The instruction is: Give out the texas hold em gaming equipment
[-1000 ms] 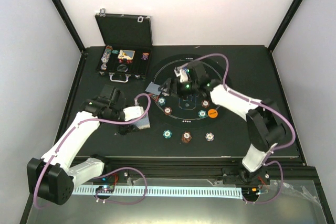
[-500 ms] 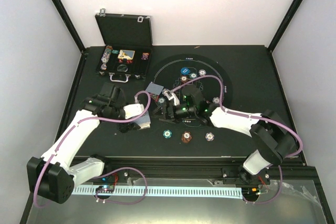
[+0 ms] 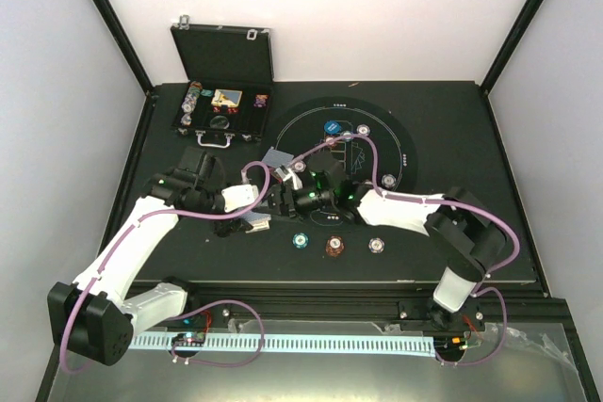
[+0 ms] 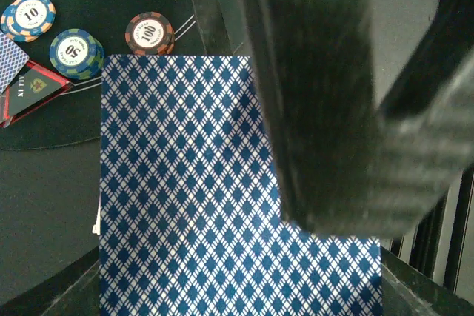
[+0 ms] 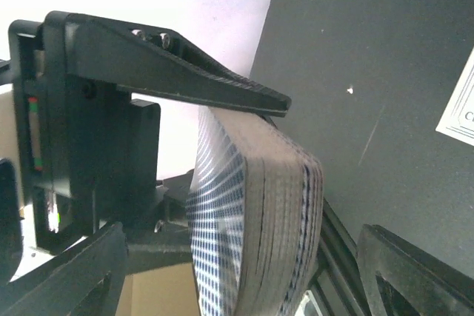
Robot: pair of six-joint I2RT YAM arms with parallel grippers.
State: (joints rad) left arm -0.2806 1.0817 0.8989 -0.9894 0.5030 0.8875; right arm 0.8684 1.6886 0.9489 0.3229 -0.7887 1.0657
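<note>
Now, across the desk (image 3: 471,233), the one big change is the right arm (image 3: 405,209). A second ago it reached over the middle of the mat (image 3: 400,143); since then it has swung to the left-centre of the frame, leaving some of the mat's chips and discs uncovered. The case (image 3: 222,56) at upper left stands open as before, and the left arm (image 3: 132,237) has not shifted.

I read that as one placement finished and the next card being fetched, so dealing is under way but not done.

The right arm now lies low and stretched leftward, elbow at lower right, with its wrist turned toward the other arm. The left arm is bent up from its base at lower left, its forearm angled to the right.

The right end effector (image 3: 280,200) is spread wide and sits just beside the left end effector (image 3: 254,217), holding nothing. The left one is pressed together on the deck (image 5: 252,212), one finger (image 5: 185,72) lying along its edge. A dark, blurred bar crosses the deck's blue back in the left wrist view, probably a right finger, though I cannot tell if it touches.

Three chips (image 3: 334,246) sit in a row at lower centre, near the desk's front edge. A red marker (image 4: 33,90) lies by a few more chips at that view's upper left.
</note>
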